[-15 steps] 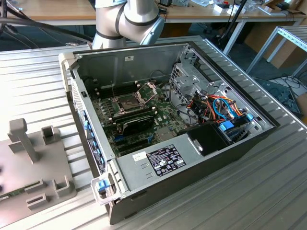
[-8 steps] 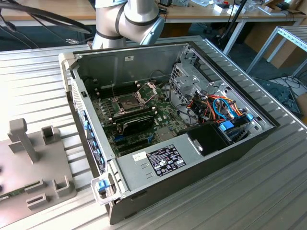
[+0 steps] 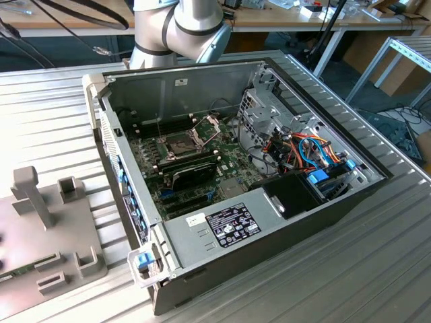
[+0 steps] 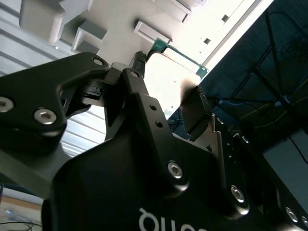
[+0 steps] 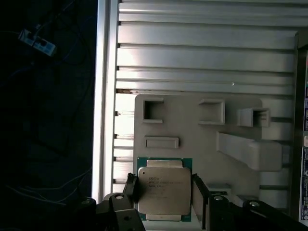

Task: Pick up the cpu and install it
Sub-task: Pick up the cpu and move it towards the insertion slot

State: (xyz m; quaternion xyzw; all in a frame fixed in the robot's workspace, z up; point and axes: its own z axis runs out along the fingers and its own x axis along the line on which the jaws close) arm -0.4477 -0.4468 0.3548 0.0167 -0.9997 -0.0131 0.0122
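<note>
The cpu [image 5: 163,190], a small square chip with a silver-grey top and a green rim, is held in my gripper above a grey fixture plate [image 5: 192,139]. In the first wrist view my gripper [image 5: 164,186] straddles it, one black finger [image 5: 131,186] against one edge and the other finger against the opposite edge, so it is shut on the chip. In the second wrist view the gripper [image 4: 168,77] has the chip's green edge [image 4: 180,57] between its fingertips. The dark open socket [image 3: 180,143] sits on the motherboard inside the computer case, with its shiny retention frame [image 3: 209,124] hinged up.
The open computer case [image 3: 236,222] stands mid-table, with a black card [image 3: 194,176], a drive cage and coloured cables [image 3: 310,151] inside. The grey fixture [image 3: 47,229] with raised blocks is at the exterior view's left. The table is ribbed aluminium with a drop-off edge [image 5: 103,96].
</note>
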